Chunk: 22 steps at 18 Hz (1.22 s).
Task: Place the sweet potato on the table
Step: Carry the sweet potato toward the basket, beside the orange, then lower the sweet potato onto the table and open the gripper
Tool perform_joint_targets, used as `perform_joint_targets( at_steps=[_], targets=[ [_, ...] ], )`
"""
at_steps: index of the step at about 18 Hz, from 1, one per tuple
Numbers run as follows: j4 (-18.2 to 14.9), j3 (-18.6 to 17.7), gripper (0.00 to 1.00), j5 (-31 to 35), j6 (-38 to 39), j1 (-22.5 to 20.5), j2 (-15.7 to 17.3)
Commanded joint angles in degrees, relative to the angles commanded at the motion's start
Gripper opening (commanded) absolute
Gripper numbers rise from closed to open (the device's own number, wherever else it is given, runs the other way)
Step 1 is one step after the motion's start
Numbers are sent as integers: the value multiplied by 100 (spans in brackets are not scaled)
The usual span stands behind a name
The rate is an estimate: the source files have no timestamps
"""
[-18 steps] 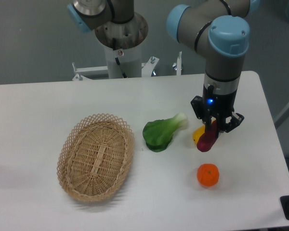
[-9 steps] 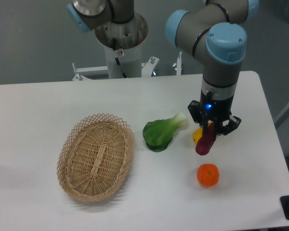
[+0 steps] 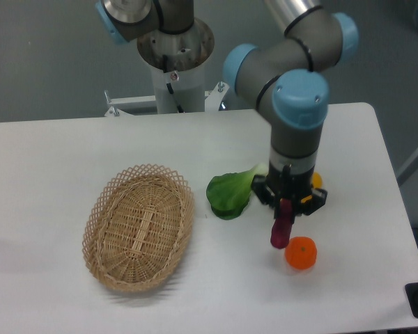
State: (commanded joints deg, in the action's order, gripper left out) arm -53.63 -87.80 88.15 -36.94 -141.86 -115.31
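the white table [image 3: 70, 149] fills the view, with the wicker basket [image 3: 138, 227] at left, the green leafy vegetable [image 3: 230, 193] in the middle, and the orange [image 3: 301, 252] toward the front right. the gripper [image 3: 285, 207] hangs over the table, clamped on the sweet potato [image 3: 281, 227], which points down just beside the orange, and a yellow vegetable [image 3: 315, 181] peeks out behind the wrist. this looks like the carry-and-lower step: next it needs to move left and descend over the wicker basket, then let go.

Views: one fixed camera only.
Position: high, at the near edge of the large white smooth table [image 3: 70, 153].
Facing: downward toward the grey arm base [image 3: 175, 56].
Range: medium; whole tabletop framed.
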Motion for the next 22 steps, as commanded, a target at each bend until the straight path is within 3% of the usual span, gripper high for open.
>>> perform_joint_targets(
  at_steps=[4,9,15,22],
  targets=[
    [791,-211,16,9,353,211,-246],
    [1143,-352,16,536,266,554,-607],
    [1179,-466,16,633,213,826,-844],
    [1223,-660,19,747,-121,915,-827]
  ],
)
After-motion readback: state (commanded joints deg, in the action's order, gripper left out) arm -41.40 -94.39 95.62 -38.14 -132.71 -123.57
